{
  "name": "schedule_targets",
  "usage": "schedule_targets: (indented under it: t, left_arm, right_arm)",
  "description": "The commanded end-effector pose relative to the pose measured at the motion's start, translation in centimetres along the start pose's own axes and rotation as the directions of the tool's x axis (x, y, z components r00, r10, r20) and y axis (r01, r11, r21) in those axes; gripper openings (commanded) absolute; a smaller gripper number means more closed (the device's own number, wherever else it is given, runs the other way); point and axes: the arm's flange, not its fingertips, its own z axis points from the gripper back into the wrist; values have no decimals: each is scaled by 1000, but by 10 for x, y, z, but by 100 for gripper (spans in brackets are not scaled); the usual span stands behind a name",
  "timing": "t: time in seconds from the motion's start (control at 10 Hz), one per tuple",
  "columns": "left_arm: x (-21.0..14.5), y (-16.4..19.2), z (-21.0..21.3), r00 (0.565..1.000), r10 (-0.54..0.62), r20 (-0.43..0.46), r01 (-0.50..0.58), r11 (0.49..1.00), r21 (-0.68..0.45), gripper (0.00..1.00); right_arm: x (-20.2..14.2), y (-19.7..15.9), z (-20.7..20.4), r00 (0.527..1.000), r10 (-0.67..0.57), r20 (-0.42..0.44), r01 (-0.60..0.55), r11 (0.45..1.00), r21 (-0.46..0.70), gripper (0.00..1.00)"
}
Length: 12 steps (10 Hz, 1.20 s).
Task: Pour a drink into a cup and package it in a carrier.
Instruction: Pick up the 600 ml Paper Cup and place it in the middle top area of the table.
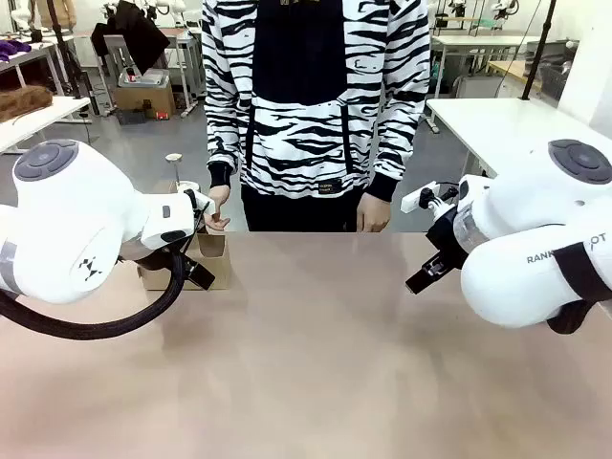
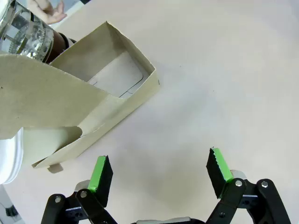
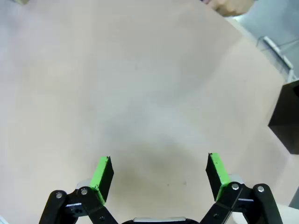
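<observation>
The carrier (image 2: pixel 107 100), a low brown cardboard box with an upright centre tab, lies on the table at the upper left of the left wrist view; in the front view the carrier (image 1: pixel 212 260) sits half hidden behind my left arm. A clear glass pot (image 2: pixel 23 29) stands just beyond it, with the dark drink (image 2: pixel 60 43) showing through the glass. What looks like a beige cup with a white rim (image 2: pixel 10 158) sits in the carrier's near slot. My left gripper (image 2: pixel 159 161) hangs open over bare table beside the carrier. My right gripper (image 3: pixel 159 161) is open above bare table.
A person in a striped top stands at the far edge, with one hand (image 1: pixel 219 207) near the pot and the other hand (image 1: pixel 373 212) hanging at the table edge. A black box (image 3: pixel 286 116) stands on the table to one side in the right wrist view. The tan tabletop (image 1: pixel 316 344) lies between the arms.
</observation>
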Motion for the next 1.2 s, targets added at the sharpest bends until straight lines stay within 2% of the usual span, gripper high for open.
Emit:
schedule_targets:
  t: [0.0, 0.8, 0.9, 1.1]
  left_arm:
    - [0, 0, 0, 1000, 0, 0, 0, 1000, 0, 100]
    - [0, 0, 0, 1000, 0, 0, 0, 1000, 0, 100]
    - [0, 0, 0, 1000, 0, 0, 0, 1000, 0, 100]
    - [0, 0, 0, 1000, 0, 0, 0, 1000, 0, 100]
  right_arm:
    - [0, 0, 0, 1000, 0, 0, 0, 1000, 0, 100]
    - [0, 0, 0, 1000, 1, -1, -1, 1000, 0, 100]
    - [19, -11, 17, 1000, 12, -12, -12, 1000, -18, 100]
    - [64, -41, 63, 1000, -14, 3, 14, 1000, 21, 100]
